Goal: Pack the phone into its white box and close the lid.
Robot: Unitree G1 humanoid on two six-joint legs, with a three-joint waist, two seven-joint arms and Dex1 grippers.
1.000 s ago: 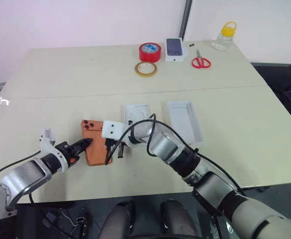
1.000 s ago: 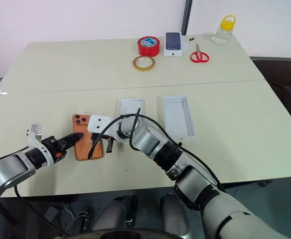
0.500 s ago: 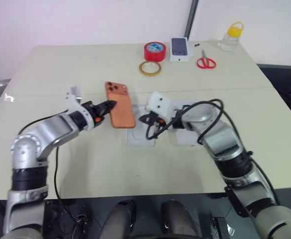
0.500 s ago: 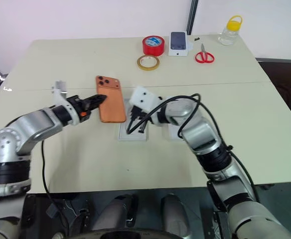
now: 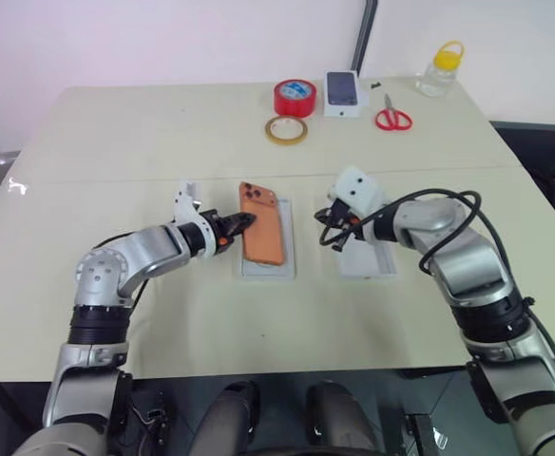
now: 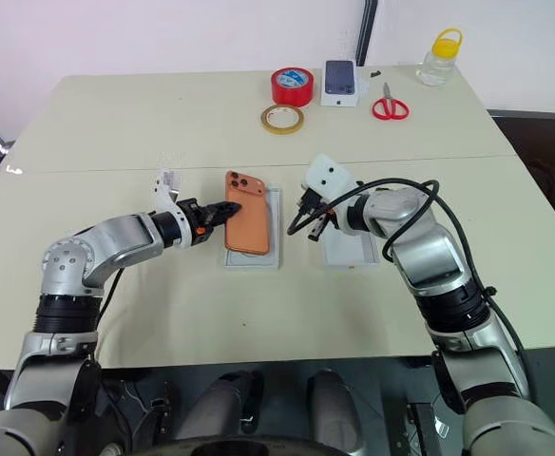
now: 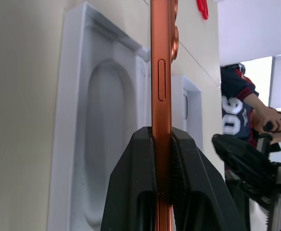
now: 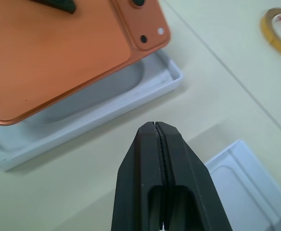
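My left fingers are clamped on the edge of the copper-orange phone, which I hold just above the white box, whose floor seems to have an oval recess, though the phone hides most of it. My right fingers are pressed fully together on nothing, near the lid lying open side up on the tabletop. Nothing is packed yet: the phone must go in, then the lid on top

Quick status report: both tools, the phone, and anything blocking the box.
Left tool shut on phone, held above white box. Right tool shut, empty. Nothing blocking.
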